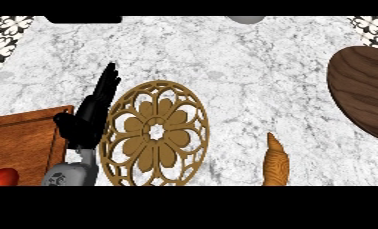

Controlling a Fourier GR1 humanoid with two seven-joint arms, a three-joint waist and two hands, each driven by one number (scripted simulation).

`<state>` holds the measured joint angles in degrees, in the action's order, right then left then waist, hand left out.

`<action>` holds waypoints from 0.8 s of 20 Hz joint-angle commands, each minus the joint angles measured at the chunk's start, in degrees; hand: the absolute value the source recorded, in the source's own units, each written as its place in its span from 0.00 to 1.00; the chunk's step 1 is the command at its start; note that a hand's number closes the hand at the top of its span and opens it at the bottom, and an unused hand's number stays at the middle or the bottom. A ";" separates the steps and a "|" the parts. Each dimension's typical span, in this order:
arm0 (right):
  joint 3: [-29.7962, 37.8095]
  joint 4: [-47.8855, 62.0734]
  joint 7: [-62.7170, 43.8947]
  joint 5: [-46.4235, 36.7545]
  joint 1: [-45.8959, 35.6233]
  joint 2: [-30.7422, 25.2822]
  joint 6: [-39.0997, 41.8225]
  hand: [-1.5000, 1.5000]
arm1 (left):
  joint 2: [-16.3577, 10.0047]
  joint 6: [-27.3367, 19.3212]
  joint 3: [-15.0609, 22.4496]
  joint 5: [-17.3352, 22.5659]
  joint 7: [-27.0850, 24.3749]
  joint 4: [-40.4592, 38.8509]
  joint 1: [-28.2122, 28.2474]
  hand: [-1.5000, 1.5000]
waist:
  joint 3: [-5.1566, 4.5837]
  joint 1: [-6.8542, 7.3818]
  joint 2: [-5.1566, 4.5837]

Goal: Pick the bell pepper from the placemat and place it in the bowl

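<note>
I cannot tell where the bell pepper is. The only red I see is a small shape (pixel 6 175) cut off at the lower left edge, on the wooden board (pixel 29 140), below and left of my left hand (pixel 88 118); whether it is the pepper I cannot say. The round openwork placemat (pixel 155 133) lies lower centre on the marble table (pixel 236 58). My left hand rises just along its left rim, fingers straight and close together, pointing to the upper frame, thumb out toward the board, holding nothing. A tapered orange-brown thing (pixel 275 163) lies right of the placemat. The dark wooden bowl (pixel 358 90) sits at the right edge, well apart from my hand.
</note>
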<state>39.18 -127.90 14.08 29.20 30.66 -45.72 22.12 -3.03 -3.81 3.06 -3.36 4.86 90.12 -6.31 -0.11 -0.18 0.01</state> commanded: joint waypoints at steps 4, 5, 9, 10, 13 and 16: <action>-6.07 2.98 -17.44 1.80 -14.25 -7.51 -7.80 1.00 | 0.69 -0.49 0.97 -1.23 1.70 0.27 -2.04 0.50 | 0.06 1.13 -0.21; -4.06 10.31 -13.00 0.56 -15.80 -7.65 -2.20 1.00 | 0.86 -0.09 1.21 -0.55 4.06 1.94 -1.57 0.50 | 0.10 0.79 -0.11; -6.96 15.56 -13.06 -11.04 -21.14 -11.55 -6.62 1.00 | 2.07 -1.04 1.16 -1.29 1.38 -1.77 -3.89 0.50 | 0.10 1.23 -0.39; -12.40 18.05 -10.46 -16.41 -22.99 -9.79 -8.89 1.00 | 1.47 0.40 0.59 -0.14 0.11 -2.41 -3.59 0.50 | 0.12 1.85 -0.54; -12.48 23.39 -5.64 -25.17 -24.65 -11.73 -10.01 1.00 | -0.16 2.03 0.09 0.64 -1.00 -0.52 -1.17 0.50 | 0.15 2.29 -0.47; -18.60 32.95 -0.51 -31.44 -29.44 -10.12 -12.34 1.00 | -0.82 2.16 -0.25 0.85 3.17 1.27 -2.31 0.50 | 0.19 2.29 -0.42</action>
<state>25.06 -104.01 8.44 6.14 5.43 -56.19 12.19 -2.74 -2.82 3.19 -3.46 5.58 88.77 -9.08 0.02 1.81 -0.47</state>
